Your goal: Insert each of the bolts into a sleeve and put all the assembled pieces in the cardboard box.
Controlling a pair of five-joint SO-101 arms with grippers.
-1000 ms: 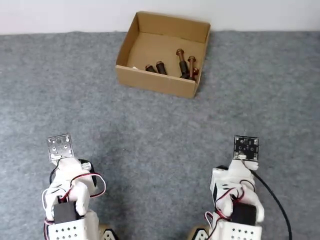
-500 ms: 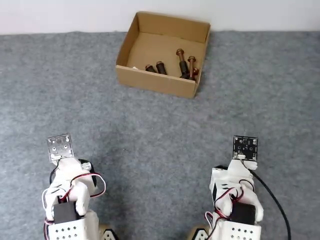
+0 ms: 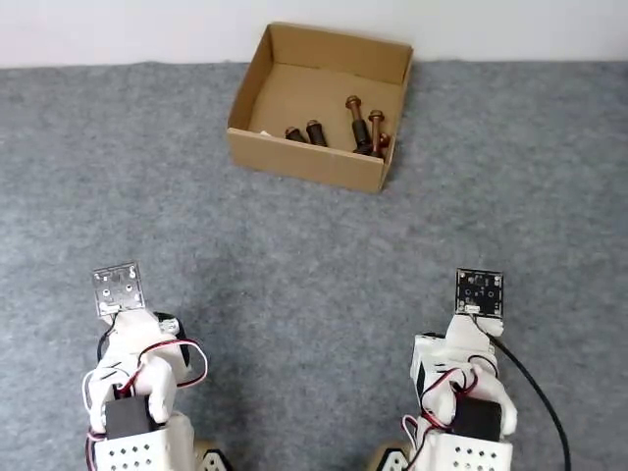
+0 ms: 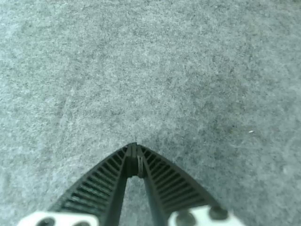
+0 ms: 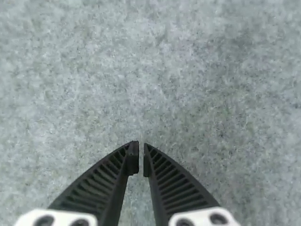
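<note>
Two clenched, empty: left end effector [image 4: 135, 154], right end effector [image 5: 141, 157]; bolts [image 3: 361, 128] in cardboard box [image 3: 304, 163]

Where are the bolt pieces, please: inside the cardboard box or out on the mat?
Inside: the bolt pieces lie on the floor of the cardboard box, within its walls.

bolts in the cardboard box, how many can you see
4, all inside the cardboard box: first bolt and second bolt side by side near the near wall, third bolt and fourth bolt toward the right wall. The near wall may hide more.
</note>
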